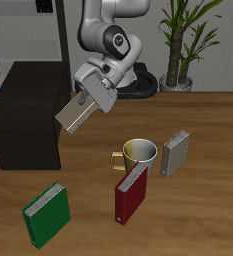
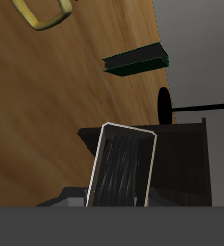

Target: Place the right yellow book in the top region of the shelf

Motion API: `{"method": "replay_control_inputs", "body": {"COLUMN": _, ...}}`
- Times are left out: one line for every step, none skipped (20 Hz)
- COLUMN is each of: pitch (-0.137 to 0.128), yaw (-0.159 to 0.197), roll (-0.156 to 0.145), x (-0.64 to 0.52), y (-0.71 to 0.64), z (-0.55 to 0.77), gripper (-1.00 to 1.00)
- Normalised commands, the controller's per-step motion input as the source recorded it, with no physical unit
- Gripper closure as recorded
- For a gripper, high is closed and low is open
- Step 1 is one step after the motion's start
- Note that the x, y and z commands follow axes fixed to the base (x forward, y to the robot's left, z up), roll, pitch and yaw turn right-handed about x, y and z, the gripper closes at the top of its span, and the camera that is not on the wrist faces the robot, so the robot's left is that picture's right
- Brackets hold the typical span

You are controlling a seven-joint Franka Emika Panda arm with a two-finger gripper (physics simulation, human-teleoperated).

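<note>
My gripper [image 1: 89, 93] is shut on the right yellow book [image 1: 75, 113], a thin tan-grey hardback, and holds it tilted in the air just beside the upper edge of the shelf [image 1: 23, 125], the low matt black cabinet. In the wrist view the book [image 2: 121, 165] shows as a dark panel with a pale rim, with the black shelf [image 2: 186, 159] behind it. One of my fingertips shows in front of the book.
A paler grey book [image 1: 175, 152] stands farther from the shelf, beside a mug [image 1: 137, 153] with a yellow handle [image 2: 46, 13]. A red book [image 1: 131, 194] stands before the mug. A green book [image 1: 46, 212] [image 2: 135, 61] stands near the table's front edge. A potted plant stands behind.
</note>
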Motion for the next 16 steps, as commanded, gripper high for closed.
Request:
{"method": "replay_control_inputs", "body": {"pitch": 0.027, "yaw": 0.006, "roll": -0.047, "x": 0.01, "y": -0.22, "z": -0.02, "gripper": 1.00}}
{"method": "replay_control_inputs", "body": {"pitch": -0.024, "yaw": 0.024, "roll": -0.018, "x": 0.15, "y": -0.17, "z": 0.03, "gripper": 1.00}}
{"method": "replay_control_inputs", "body": {"pitch": -0.014, "yaw": -0.002, "roll": -0.049, "x": 0.01, "y": -0.19, "z": 0.05, "gripper": 1.00}}
{"method": "replay_control_inputs", "body": {"pitch": -0.032, "yaw": 0.008, "roll": -0.019, "x": 0.07, "y": -0.14, "z": 0.03, "gripper": 1.00}}
{"method": "replay_control_inputs", "body": {"pitch": 0.001, "yaw": -0.011, "roll": -0.034, "x": 0.03, "y": -0.04, "z": 0.02, "gripper": 1.00}}
{"method": "replay_control_inputs", "body": {"pitch": -0.034, "yaw": 0.014, "roll": 0.031, "x": 0.00, "y": -0.03, "z": 0.03, "gripper": 1.00}}
{"method": "replay_control_inputs", "body": {"pitch": -0.038, "yaw": 0.011, "roll": -0.062, "x": 0.00, "y": -0.14, "z": 0.05, "gripper": 1.00}}
{"method": "replay_control_inputs", "body": {"pitch": -0.029, "yaw": 0.024, "roll": 0.026, "x": 0.06, "y": 0.01, "z": 0.04, "gripper": 1.00}}
{"method": "replay_control_inputs", "body": {"pitch": -0.094, "yaw": 0.046, "roll": -0.028, "x": -0.07, "y": -0.11, "z": 0.01, "gripper": 1.00}}
{"method": "replay_control_inputs", "body": {"pitch": 0.009, "yaw": 0.002, "roll": -0.004, "x": -0.02, "y": -0.08, "z": -0.04, "gripper": 1.00}}
{"method": "replay_control_inputs", "body": {"pitch": 0.081, "yaw": -0.015, "roll": -0.032, "x": 0.10, "y": -0.22, "z": -0.04, "gripper": 1.00}}
{"method": "replay_control_inputs", "body": {"pitch": 0.005, "yaw": -0.015, "roll": -0.044, "x": 0.01, "y": -0.17, "z": 0.04, "gripper": 1.00}}
{"method": "replay_control_inputs", "body": {"pitch": -0.016, "yaw": -0.042, "roll": -0.047, "x": 0.00, "y": -0.16, "z": 0.04, "gripper": 1.00}}
{"method": "replay_control_inputs", "body": {"pitch": 0.052, "yaw": -0.007, "roll": -0.025, "x": 0.07, "y": -0.19, "z": -0.05, "gripper": 1.00}}
{"method": "replay_control_inputs", "body": {"pitch": 0.008, "yaw": 0.005, "roll": -0.058, "x": 0.14, "y": -0.28, "z": -0.06, "gripper": 1.00}}
{"method": "replay_control_inputs", "body": {"pitch": 0.019, "yaw": -0.008, "roll": -0.040, "x": 0.08, "y": -0.26, "z": -0.13, "gripper": 1.00}}
